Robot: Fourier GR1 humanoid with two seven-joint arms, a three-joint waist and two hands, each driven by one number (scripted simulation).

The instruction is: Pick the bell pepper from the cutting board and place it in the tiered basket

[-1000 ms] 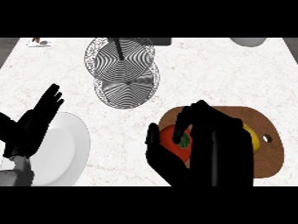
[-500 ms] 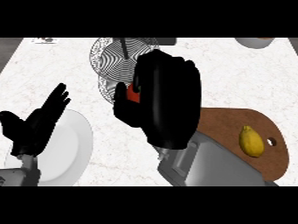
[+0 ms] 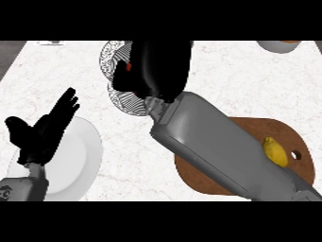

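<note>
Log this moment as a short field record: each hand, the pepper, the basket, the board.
right hand: over the tiered basket, fingers curled round the bell pepper
bell pepper: red, mostly hidden by the hand
left hand: open, resting, fingers up, over the white plate
cutting board: holds a yellow fruit

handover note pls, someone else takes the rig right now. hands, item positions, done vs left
Right hand: over the tiered basket, fingers curled round the bell pepper; only a red sliver of it shows.
Left hand: open, resting over the white plate at the view's left.
Cutting board: the pepper is off it; a yellow fruit lies on it.
Done: pick and carry to the basket.
Left: release the pepper into the basket, then withdraw the right arm.
</note>
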